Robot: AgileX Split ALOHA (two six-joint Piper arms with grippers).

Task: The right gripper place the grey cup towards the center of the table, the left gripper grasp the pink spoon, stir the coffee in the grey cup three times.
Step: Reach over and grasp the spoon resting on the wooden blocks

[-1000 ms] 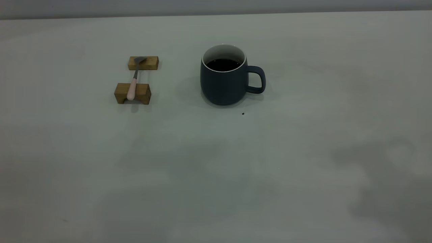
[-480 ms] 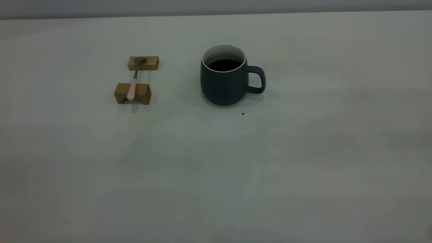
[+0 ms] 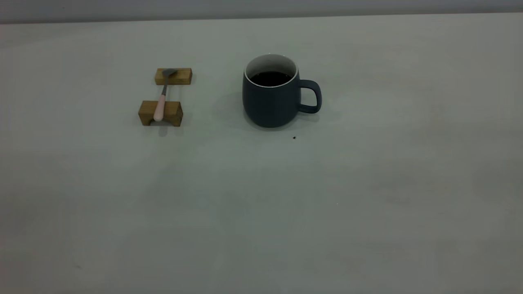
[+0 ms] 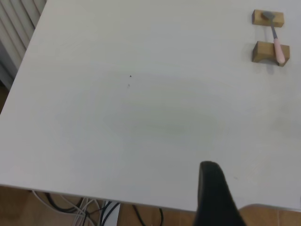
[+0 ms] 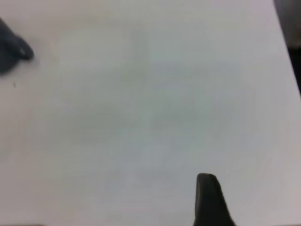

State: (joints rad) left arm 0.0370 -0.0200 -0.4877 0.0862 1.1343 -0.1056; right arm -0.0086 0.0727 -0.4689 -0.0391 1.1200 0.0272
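The grey cup (image 3: 271, 102) stands upright just behind the middle of the table (image 3: 261, 204), handle to the right, with dark coffee (image 3: 270, 78) inside. Left of it the pink spoon (image 3: 160, 107) lies across two wooden blocks, bowl on the far one. Neither arm appears in the exterior view. The left wrist view has the pink spoon (image 4: 278, 47) far off, with a black part of my left gripper (image 4: 214, 197) over the table's edge. A black part of my right gripper (image 5: 209, 200) hangs over bare table, far from the grey cup (image 5: 5, 49).
The far wooden block (image 3: 173, 76) and the near wooden block (image 3: 171, 113) carry the spoon. A tiny black speck (image 3: 294, 137) lies just in front of the cup. Cables (image 4: 108, 212) hang below the table's edge in the left wrist view.
The dark shadows on the front and right of the table have faded away. Cup, spoon and blocks have not moved.
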